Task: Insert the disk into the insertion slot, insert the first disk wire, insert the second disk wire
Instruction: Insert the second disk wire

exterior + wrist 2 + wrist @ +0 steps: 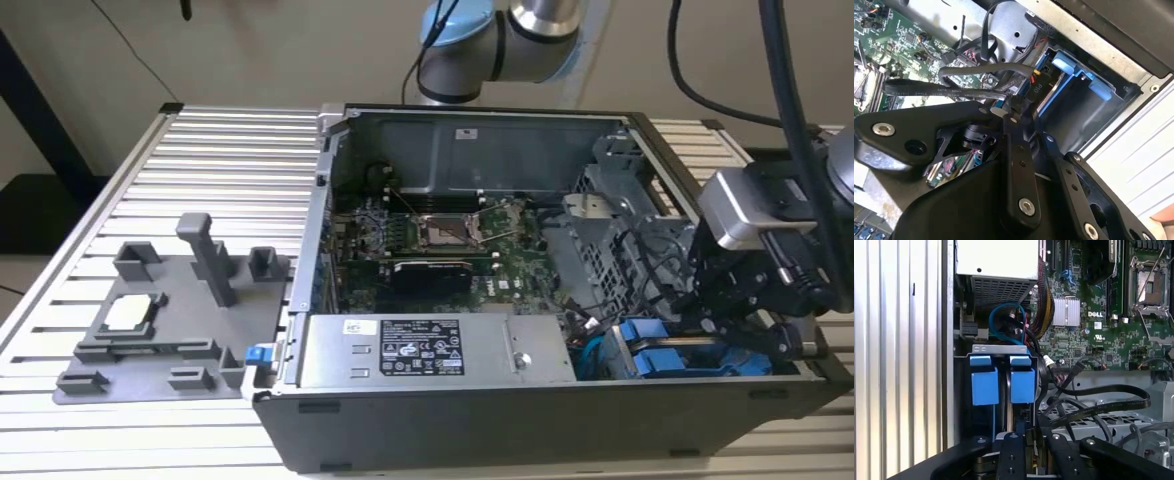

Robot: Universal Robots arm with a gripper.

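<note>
1. Pincer (1029,440) hangs low inside the open computer case (467,130), at the drive bay near the case's front corner on the exterior view's right; its black fingers (1013,455) close around a dark connector with a cable, though how firm the grip is I cannot tell.
2. Two blue-latched slots sit side by side in the bay. In the first wrist view, the disk (1022,380) is the one directly ahead of the fingertips, seated in its slot, and the other slot (985,382), empty, is just beside it, nearer the case wall.
3. Black flat cables (1094,395) loop from the motherboard (1094,315) across to the bay, beside the arm's fingers.
4. A power supply (420,350) with a black label lies along the case's front wall.
5. On the ribbed table (200,150), toward the exterior view's left, a grey fixture tray (160,320) rests near the case.
</note>
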